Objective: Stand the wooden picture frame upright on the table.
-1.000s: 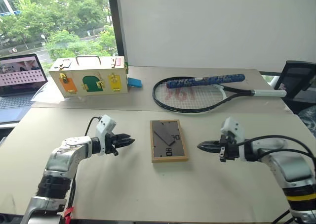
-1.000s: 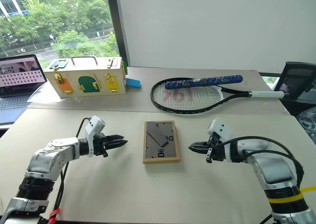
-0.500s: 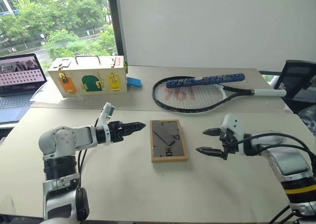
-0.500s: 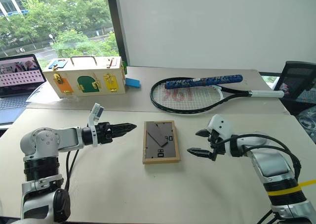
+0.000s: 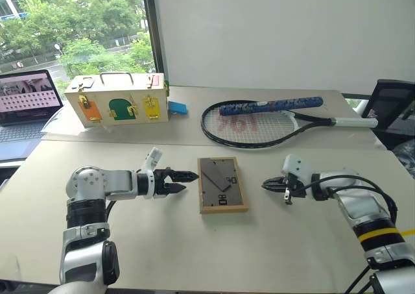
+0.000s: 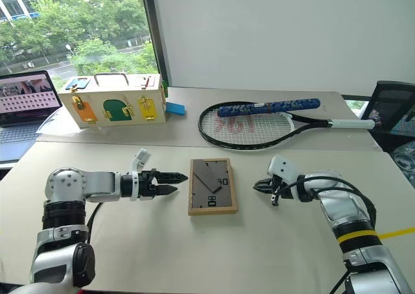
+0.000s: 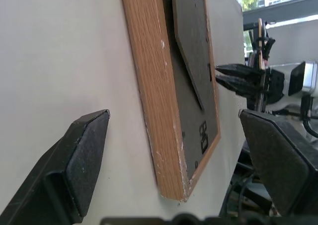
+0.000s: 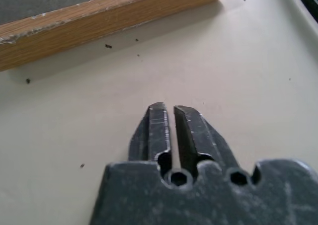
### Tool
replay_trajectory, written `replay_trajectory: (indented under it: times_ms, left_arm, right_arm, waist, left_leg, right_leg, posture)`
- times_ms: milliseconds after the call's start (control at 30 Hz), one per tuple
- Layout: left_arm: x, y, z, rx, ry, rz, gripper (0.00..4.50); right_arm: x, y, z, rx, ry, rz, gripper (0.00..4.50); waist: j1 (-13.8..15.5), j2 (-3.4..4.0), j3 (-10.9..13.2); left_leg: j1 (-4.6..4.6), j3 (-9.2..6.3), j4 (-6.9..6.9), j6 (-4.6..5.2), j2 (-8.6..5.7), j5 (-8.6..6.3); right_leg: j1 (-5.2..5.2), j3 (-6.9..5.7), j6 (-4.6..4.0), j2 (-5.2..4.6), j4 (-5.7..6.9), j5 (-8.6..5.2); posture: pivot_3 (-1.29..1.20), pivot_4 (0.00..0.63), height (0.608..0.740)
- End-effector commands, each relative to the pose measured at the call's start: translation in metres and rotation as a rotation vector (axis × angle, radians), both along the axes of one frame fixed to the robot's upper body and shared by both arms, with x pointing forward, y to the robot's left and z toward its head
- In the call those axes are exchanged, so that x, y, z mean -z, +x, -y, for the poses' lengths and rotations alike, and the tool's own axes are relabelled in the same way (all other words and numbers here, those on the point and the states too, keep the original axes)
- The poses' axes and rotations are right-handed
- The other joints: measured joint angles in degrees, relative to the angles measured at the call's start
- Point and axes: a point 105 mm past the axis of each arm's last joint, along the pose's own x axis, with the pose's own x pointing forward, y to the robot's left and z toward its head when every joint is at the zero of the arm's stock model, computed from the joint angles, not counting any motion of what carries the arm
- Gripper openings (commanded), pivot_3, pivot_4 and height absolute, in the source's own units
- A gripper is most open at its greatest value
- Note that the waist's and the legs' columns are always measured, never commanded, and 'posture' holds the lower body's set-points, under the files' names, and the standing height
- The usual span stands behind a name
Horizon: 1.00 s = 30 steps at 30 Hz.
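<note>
The left gripper [image 5: 186, 181] hangs just off the table [image 5: 162, 242] with its two fingers spread apart, empty, tips aimed at the wooden picture frame [image 5: 222, 184] lying just beside it at three o'clock. The right gripper [image 5: 267, 185] has its fingers pressed together, grasping nothing, near the frame's opposite edge and not touching it. The frame lies flat, back up, near the table's middle. At twelve o'clock from it rests a tennis racket [image 5: 259, 122]; at ten o'clock, a cream box [image 5: 117, 99] with coloured doors.
</note>
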Motion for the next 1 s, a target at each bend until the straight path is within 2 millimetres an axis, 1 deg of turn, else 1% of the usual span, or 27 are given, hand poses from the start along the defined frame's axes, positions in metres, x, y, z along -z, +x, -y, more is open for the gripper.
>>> replay_trajectory:
  times_ms: [33,100,167,300,367,433,567,700,767,800,833,867,967,1000]
  left_arm:
    - [0.012,-0.014,0.022,0.091,0.027,-0.029,4.5]
    - [0.025,-0.023,0.032,0.127,0.062,-0.056,4.5]
    - [0.032,-0.027,0.038,0.134,0.079,-0.072,4.5]
    - [0.036,-0.029,0.051,0.141,0.052,-0.09,4.5]
    - [0.038,-0.03,0.054,0.144,0.069,-0.081,4.5]
    - [0.039,-0.027,0.055,0.119,0.086,-0.084,4.5]
    - [0.027,-0.02,0.069,0.1,0.006,-0.065,4.5]
    - [0.025,-0.02,0.073,0.089,-0.015,-0.06,4.5]
    - [0.023,-0.018,0.071,0.073,-0.031,-0.058,3.98]
    - [0.022,-0.017,0.07,0.068,-0.04,-0.055,3.82]
    - [0.02,-0.017,0.069,0.064,-0.047,-0.05,3.44]
    - [0.019,-0.016,0.069,0.061,-0.051,-0.047,2.97]
    - [0.01,-0.013,0.068,0.05,-0.107,-0.033,2.14]
    - [0.006,-0.011,0.069,0.046,-0.131,-0.028,1.75]
  right_arm:
    - [-0.001,-0.002,-0.016,-0.091,0.011,0.011,0.06]
    - [0.0,-0.005,-0.027,-0.128,0.032,0.001,0.06]
    - [0.001,-0.006,-0.035,-0.145,0.048,-0.001,0.06]
    - [0.003,-0.009,-0.047,-0.169,0.073,-0.004,0.06]
    - [0.003,-0.009,-0.05,-0.173,0.08,-0.004,0.06]
    - [0.003,-0.009,-0.052,-0.174,0.088,-0.005,0.06]
    - [0.005,-0.01,-0.053,-0.165,0.096,-0.012,0.06]
    - [0.006,-0.011,-0.052,-0.157,0.092,-0.015,0.06]
    - [0.007,-0.011,-0.051,-0.152,0.09,-0.016,0.0]
    - [0.007,-0.011,-0.05,-0.15,0.089,-0.016,0.0]
    - [0.007,-0.011,-0.05,-0.149,0.089,-0.017,0.0]
    - [0.007,-0.011,-0.05,-0.147,0.088,-0.017,0.0]
    - [0.008,-0.011,-0.05,-0.144,0.083,-0.02,0.0]
    - [0.008,-0.01,-0.05,-0.143,0.082,-0.02,0.0]
  waist:
    - [0.02,0.0,0.0]
    - [0.02,0.0,-0.02]
    - [0.06,0.01,-0.07]
    - [0.37,0.01,-0.23]
    - [0.56,0.02,-0.26]
    - [0.76,0.05,-0.3]
    - [1.25,0.06,-0.37]
    - [1.6,0.06,-0.38]
    - [1.6,0.06,-0.37]
    - [1.57,0.05,-0.37]
    - [1.54,0.05,-0.37]
    - [1.48,0.04,-0.37]
    - [1.42,0.04,-0.36]
    - [1.4,0.04,-0.36]
  left_leg:
    - [0.0,0.0,0.0,0.0,0.0,0.0]
    - [0.05,0.0,0.0,-0.01,0.0,0.0]
    - [0.11,0.0,0.0,-0.01,0.0,0.0]
    - [0.17,0.0,0.03,-0.01,-0.02,0.0]
    - [0.17,-0.01,0.04,-0.01,-0.05,0.0]
    - [0.17,-0.01,0.04,-0.02,-0.07,0.0]
    - [0.18,-0.02,0.07,-0.03,-0.09,0.01]
    - [0.18,-0.02,0.07,-0.03,-0.09,0.01]
    - [0.18,-0.02,0.05,-0.03,-0.09,0.01]
    - [0.18,-0.02,0.05,-0.03,-0.09,0.01]
    - [0.17,-0.02,0.04,-0.03,-0.09,0.0]
    - [0.16,-0.02,0.03,-0.03,-0.09,0.0]
    - [0.16,-0.02,0.0,-0.03,-0.09,0.0]
    - [0.16,-0.02,0.0,-0.03,-0.09,0.0]
  right_leg:
    - [0.01,0.0,-0.01,0.0,0.0,0.0]
    - [0.07,0.0,-0.02,0.0,-0.01,0.01]
    - [0.14,0.0,-0.02,0.0,-0.02,0.01]
    - [0.24,-0.01,-0.02,-0.02,-0.04,0.01]
    - [0.3,-0.01,-0.01,-0.03,-0.1,0.0]
    - [0.35,0.0,0.01,-0.04,-0.17,0.01]
    - [0.55,0.0,0.05,-0.04,-0.36,0.02]
    - [0.65,-0.01,0.2,-0.04,-0.56,-0.01]
    - [0.74,-0.01,0.21,-0.04,-0.73,0.01]
    - [0.76,-0.01,0.23,-0.04,-0.79,0.02]
    - [0.76,-0.01,0.23,-0.04,-0.81,0.03]
    - [0.75,-0.01,0.22,-0.04,-0.82,0.03]
    - [0.74,-0.01,0.21,-0.04,-0.82,0.04]
    - [0.74,-0.01,0.21,-0.04,-0.82,0.04]
  posture:
    - [0.0,0.15,0.72]
    - [0.0,0.15,0.72]
    - [0.0,0.15,0.72]
    - [0.0,0.15,0.72]
    - [0.0,0.15,0.72]
    - [0.0,0.15,0.72]
    - [0.0,0.15,0.72]
    - [0.0,0.15,0.72]
    - [0.0,0.15,0.72]
    - [0.0,0.15,0.72]
    - [0.0,0.15,0.72]
    - [0.0,0.15,0.72]
    - [0.0,0.15,0.72]
    - [0.0,0.15,0.72]
